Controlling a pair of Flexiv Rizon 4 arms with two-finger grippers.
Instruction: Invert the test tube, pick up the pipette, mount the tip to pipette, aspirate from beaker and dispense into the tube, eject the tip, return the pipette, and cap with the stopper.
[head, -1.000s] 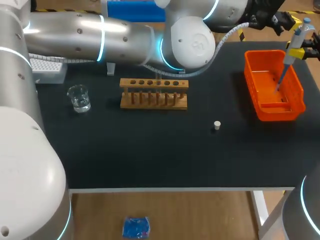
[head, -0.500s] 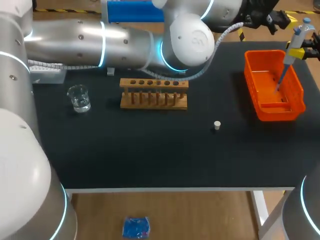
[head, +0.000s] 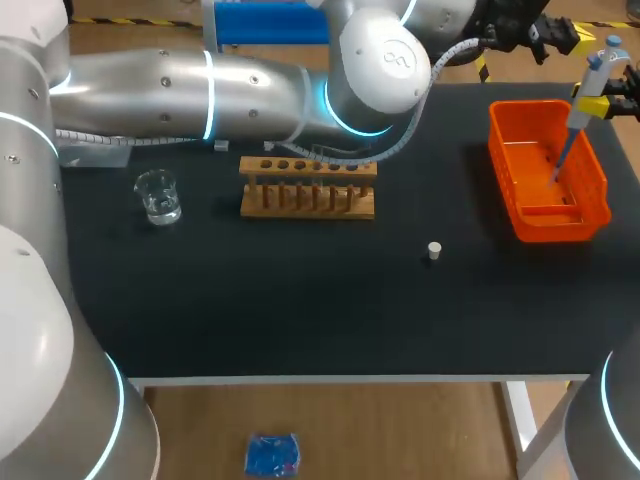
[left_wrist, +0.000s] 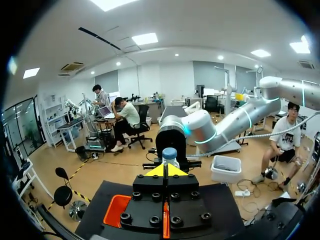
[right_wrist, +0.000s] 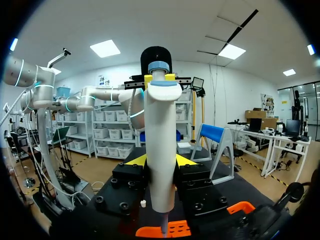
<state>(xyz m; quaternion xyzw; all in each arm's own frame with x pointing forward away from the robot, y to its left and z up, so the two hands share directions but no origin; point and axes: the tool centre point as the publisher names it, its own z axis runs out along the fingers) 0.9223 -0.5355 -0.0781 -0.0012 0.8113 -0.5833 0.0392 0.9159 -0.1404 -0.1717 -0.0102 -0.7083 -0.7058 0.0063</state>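
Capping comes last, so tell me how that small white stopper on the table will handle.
The stopper looks tiny and seems to stand on end on the black table, so it is probably light and easily knocked over. Its round shape suggests it could roll once tipped.

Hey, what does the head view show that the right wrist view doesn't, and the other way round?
Only the head view shows the glass beaker and the wooden rack on the table. Only the right wrist view shows, close up, both yellow fingers of the right pincer pressing the pipette from two sides. Both show the pipette held over the orange basket, the small white stopper on the table, and the left arm stretched across toward the right pincer.
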